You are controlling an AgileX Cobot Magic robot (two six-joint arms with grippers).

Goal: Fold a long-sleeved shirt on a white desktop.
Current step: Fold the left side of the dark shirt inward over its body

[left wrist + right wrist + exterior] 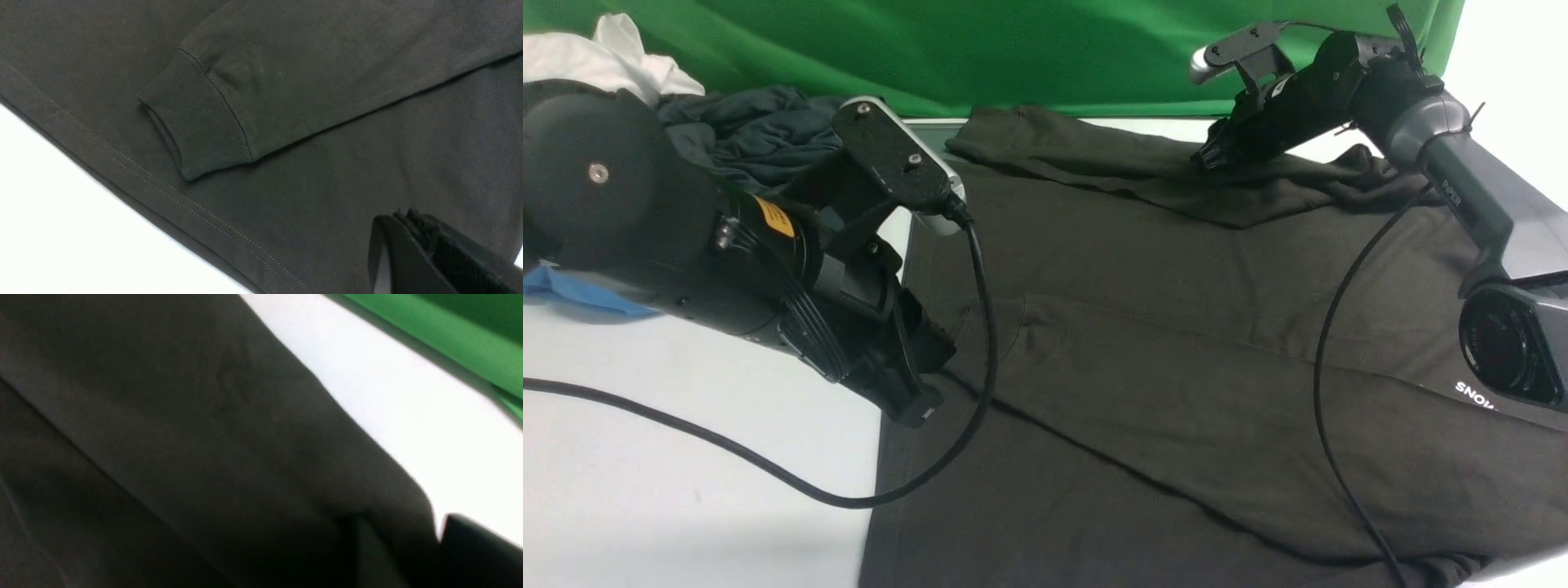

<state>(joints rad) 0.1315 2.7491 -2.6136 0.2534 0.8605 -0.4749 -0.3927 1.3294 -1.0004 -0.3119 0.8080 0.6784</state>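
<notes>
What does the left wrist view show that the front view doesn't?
Left wrist only: the knit of the ribbed cuff, which lies flat on the shirt body, and the hem's double stitching.
Front only: the right gripper down at the far sleeve, the green backdrop, the spare clothes at the back left, and the white print.
Both: the long-sleeved shirt, the white desktop, and the left gripper, shut, near the shirt's left edge.

2 arms out, both tilted down.
Left arm (686, 245) slants down toward the right, left jaws pressed together at its tip. Right arm (1445, 143) reaches far forward, wrist bent left and down; right jaws too blurred to judge.
</notes>
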